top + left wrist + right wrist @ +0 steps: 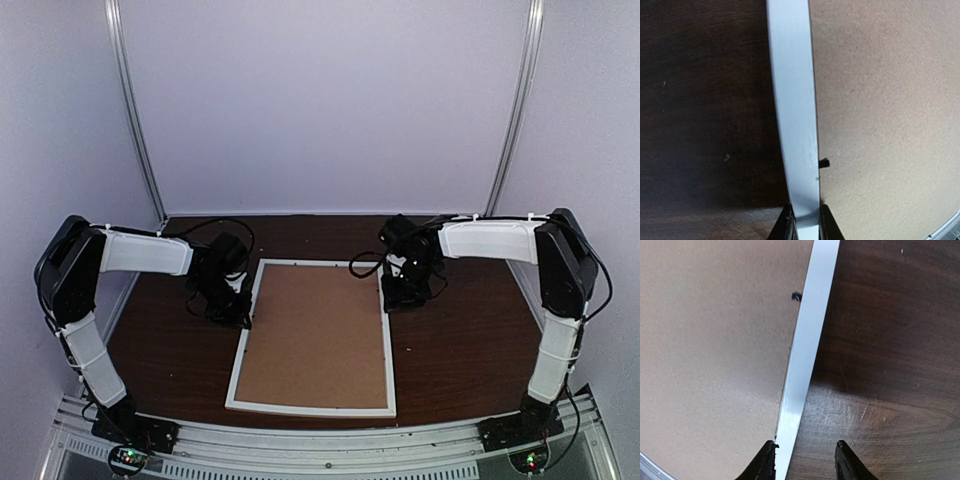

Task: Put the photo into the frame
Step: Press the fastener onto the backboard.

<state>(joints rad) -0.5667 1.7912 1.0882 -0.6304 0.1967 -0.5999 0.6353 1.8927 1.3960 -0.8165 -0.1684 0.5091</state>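
Left fingers [831, 226] pinched the frame [310, 408], flat on the counter [460, 350], right fingers [849, 464] spread astride its other rail (photo unseen, likely under the board [318, 335]), seemingly the closing-up stage, next needing a right pinch.

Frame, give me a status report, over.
Left claw shut on the frame, left rail. Right claw open, straddling the right rail. Brown backing board fills the frame; photo not in sight.

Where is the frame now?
Overhead view: the frame lies flat on the table, between the left gripper and the right gripper, a brown board filling it.
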